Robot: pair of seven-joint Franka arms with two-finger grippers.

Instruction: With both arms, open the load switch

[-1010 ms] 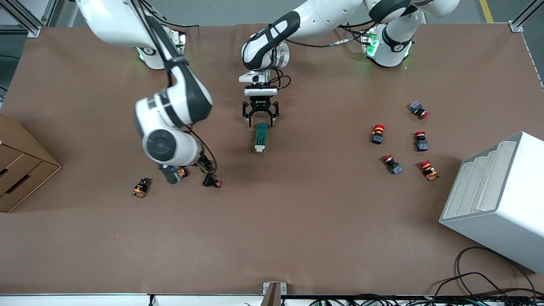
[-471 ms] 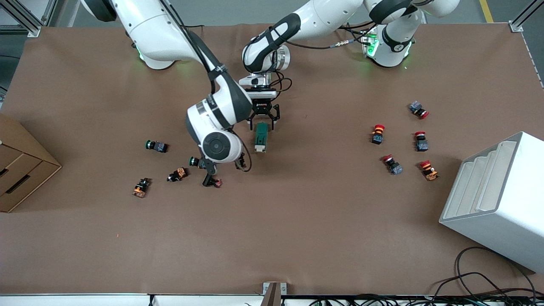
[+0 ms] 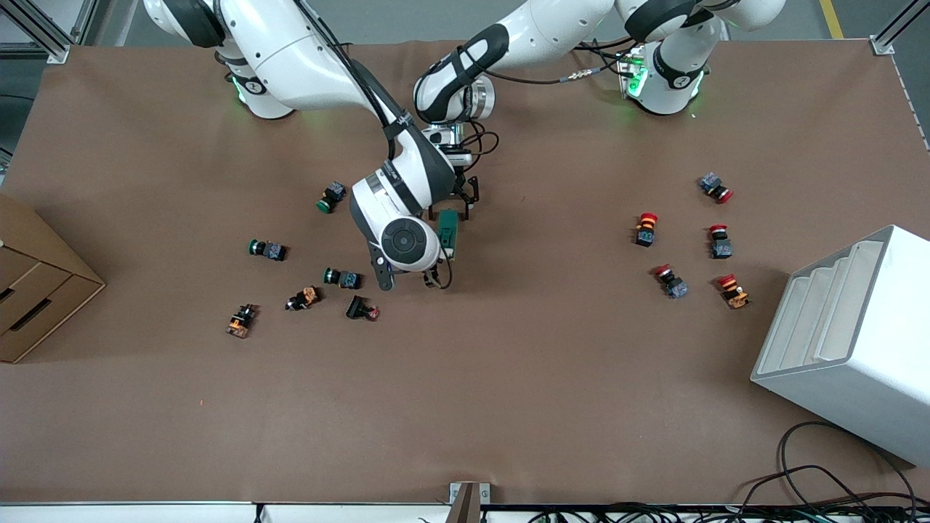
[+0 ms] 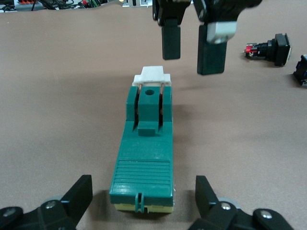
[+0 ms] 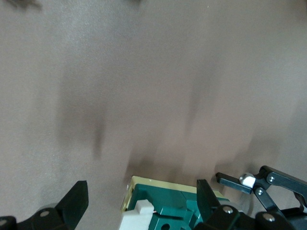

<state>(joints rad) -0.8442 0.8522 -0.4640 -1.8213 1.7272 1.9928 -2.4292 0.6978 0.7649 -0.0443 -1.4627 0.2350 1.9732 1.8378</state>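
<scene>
The load switch [image 3: 448, 226] is a dark-green block lying flat at the table's middle. Its white tab [image 4: 152, 75] is at the end nearer the front camera. My left gripper [image 4: 144, 201] is open and low at the switch's plain end, one finger on each side, with clear gaps to the block. My right gripper [image 5: 141, 201] is open and hangs just above the table off the tab end. Its fingers [image 4: 171, 40] touch nothing. In the front view the right arm's wrist [image 3: 402, 243] covers part of the switch and most of the right gripper.
Several green and orange push buttons [image 3: 341, 277] lie toward the right arm's end, and several red ones [image 3: 645, 229] toward the left arm's end. A white rack [image 3: 850, 341] and a cardboard box [image 3: 36, 283] stand at the table's two ends.
The right arm has swung from the green and orange buttons to the table's middle, ending at the switch's tab end. The left gripper has stayed at the switch's plain end.
</scene>
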